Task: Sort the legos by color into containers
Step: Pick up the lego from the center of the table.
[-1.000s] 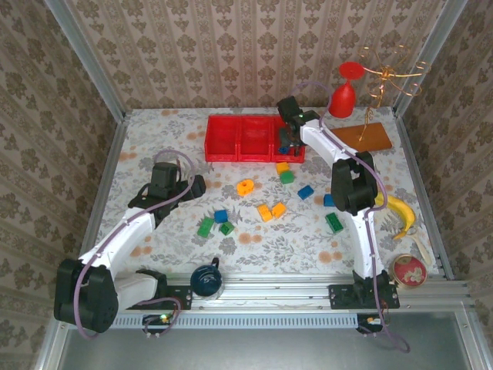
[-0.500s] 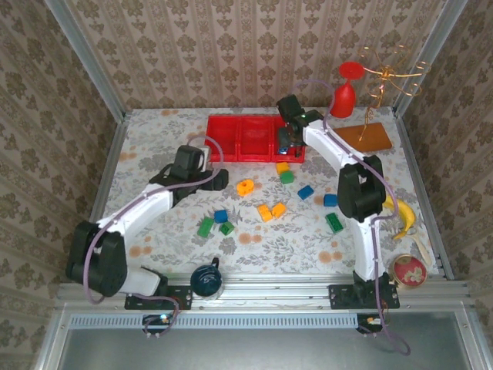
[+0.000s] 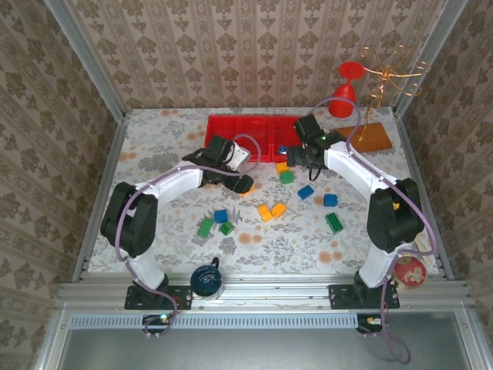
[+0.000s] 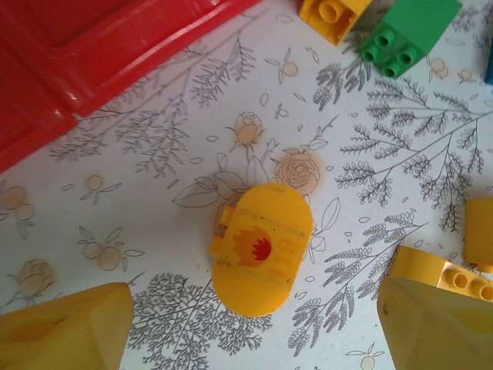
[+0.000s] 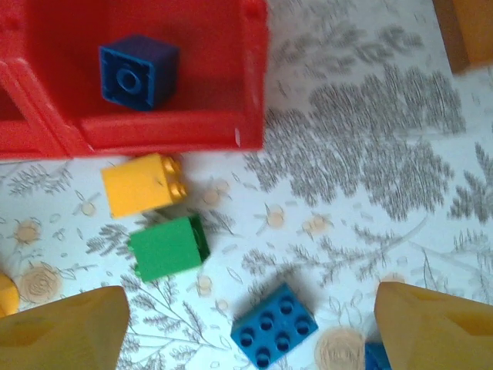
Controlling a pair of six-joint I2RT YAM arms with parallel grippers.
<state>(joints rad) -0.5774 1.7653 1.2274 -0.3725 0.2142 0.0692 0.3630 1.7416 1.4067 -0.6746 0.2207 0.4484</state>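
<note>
The red tray [image 3: 250, 139] of containers lies at the back middle of the table. A blue lego [image 5: 137, 71] rests in its right compartment [image 5: 169, 131]. My right gripper [image 3: 299, 159] hovers open and empty just in front of that compartment, above a yellow lego [image 5: 142, 183], a green lego [image 5: 168, 247] and a blue lego [image 5: 273, 325]. My left gripper [image 3: 243, 183] is open, low over a rounded orange lego [image 4: 262, 248] that lies on the cloth ahead of its fingertips [image 4: 65, 327]. More legos lie scattered: yellow [image 3: 271, 210], blue [image 3: 221, 216], green [image 3: 205, 227], green [image 3: 333, 222].
An orange-brown board [image 3: 368, 137], a red goblet [image 3: 344, 96] and a gold wire stand [image 3: 385, 77] occupy the back right corner. A round tin [image 3: 408, 270] sits at the near right and a dark mug [image 3: 206, 279] by the near rail. Patterned walls close three sides.
My right gripper opened, left the blue lego in the right compartment and drew back toward me. My left arm swung right and forward until its gripper came over the orange lego.
</note>
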